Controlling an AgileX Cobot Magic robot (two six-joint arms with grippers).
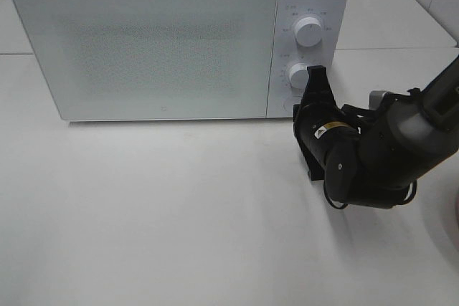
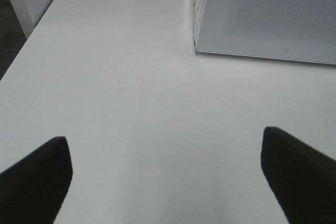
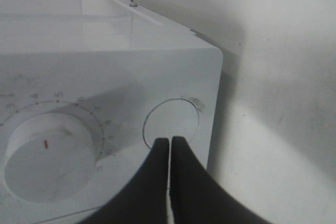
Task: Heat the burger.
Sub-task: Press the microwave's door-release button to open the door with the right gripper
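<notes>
The burger is out of view in every frame. The white microwave (image 1: 158,41) stands at the back of the table with its door closed. My right gripper (image 1: 300,107) is shut and holds nothing. Its fingertips (image 3: 169,142) sit at the lower rim of the round button (image 3: 173,119) on the control panel, just past the lower knob (image 3: 47,156); I cannot tell whether they touch it. My left gripper (image 2: 168,182) is open over bare white table, with nothing between its fingers (image 2: 37,177). It does not show in the exterior high view.
Two white knobs (image 1: 308,31) (image 1: 297,74) sit on the microwave's right panel. The microwave's lower left corner (image 2: 262,19) shows in the left wrist view. A pinkish edge (image 1: 456,213) peeks in at the table's far right. The white table (image 1: 179,206) spreads in front.
</notes>
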